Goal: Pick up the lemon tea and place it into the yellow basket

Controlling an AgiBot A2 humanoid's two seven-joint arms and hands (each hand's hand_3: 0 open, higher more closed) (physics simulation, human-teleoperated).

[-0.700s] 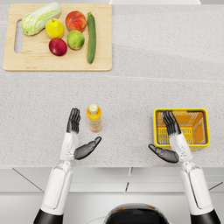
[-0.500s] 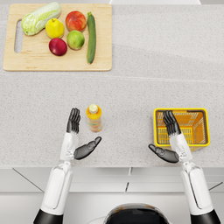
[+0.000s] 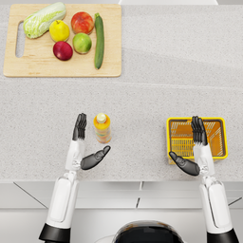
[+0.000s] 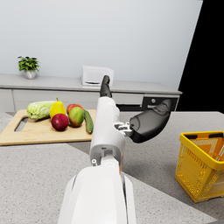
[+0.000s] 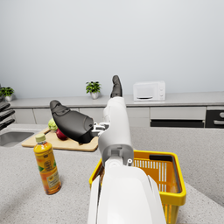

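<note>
While the tea stood upright on the counter just right of the open, empty left hand, a careless closing could topple it; the right hand, also open, hovered over the basket.

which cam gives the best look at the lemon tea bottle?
Right wrist view: the lemon tea bottle stands upright in full side profile, cap and label visible. Head view shows it only from above, beside the left hand. In the left wrist view the forearm hides it.

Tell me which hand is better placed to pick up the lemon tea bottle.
The left hand: it is open right beside the upright orange lemon tea bottle. The right hand is open too, but hangs over the yellow wire basket, farther away.
</note>
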